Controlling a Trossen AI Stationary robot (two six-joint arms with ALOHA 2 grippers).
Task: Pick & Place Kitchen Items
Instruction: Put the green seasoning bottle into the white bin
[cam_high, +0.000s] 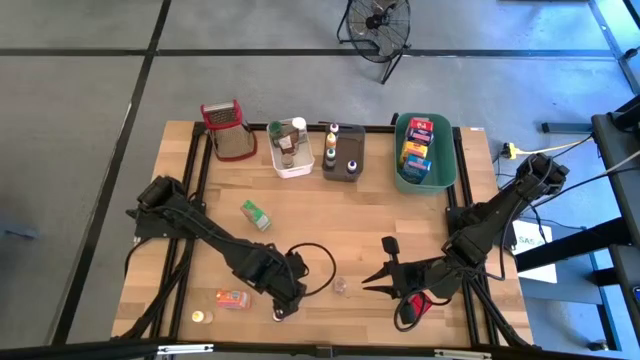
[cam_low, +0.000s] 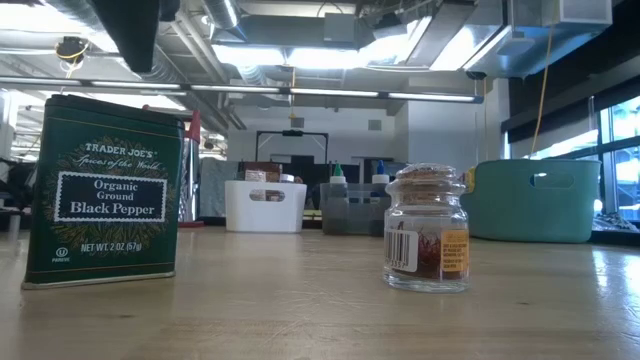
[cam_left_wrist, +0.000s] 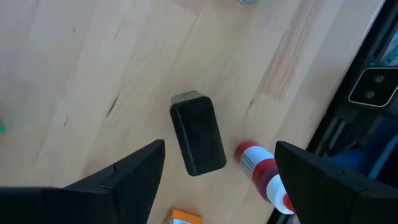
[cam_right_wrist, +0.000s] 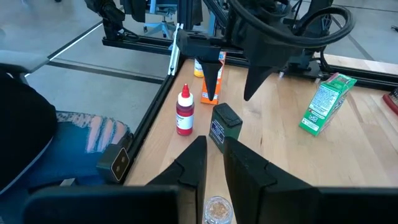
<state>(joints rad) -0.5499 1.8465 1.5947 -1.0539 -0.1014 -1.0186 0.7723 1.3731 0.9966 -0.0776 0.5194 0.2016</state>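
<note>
Two hands work close together at the near edge of the counter (cam_high: 330, 215), and that crowding is your main hazard. Your left hand (cam_left_wrist: 219, 144) hangs over the black pepper tin (cam_left_wrist: 198, 134) with its fingers spread wide, holding nothing. The tin stands upright on the wood beneath the gap. The red-capped bottle (cam_left_wrist: 261, 171) stands just beside the tin, on the side of one finger. If you come straight down as you are, that finger may well clip the bottle and tip it toward the counter's edge. The orange box (cam_high: 233, 298) sits near the other side, so sliding away from the bottle leaves you little room. The tin is tall and narrow, and a finger that lands on its top rim instead of alongside it would likely topple it. Your right hand (cam_high: 380, 263) is nearly closed and empty, low over the counter. The small glass jar (cam_high: 341, 286) stands just off its fingertips, between the two hands. A glancing touch there would probably send so light a jar skidding or rolling toward the left arm. If you move both arms at once, they could foul each other, since each hand's target lies near the other's reach.
</note>
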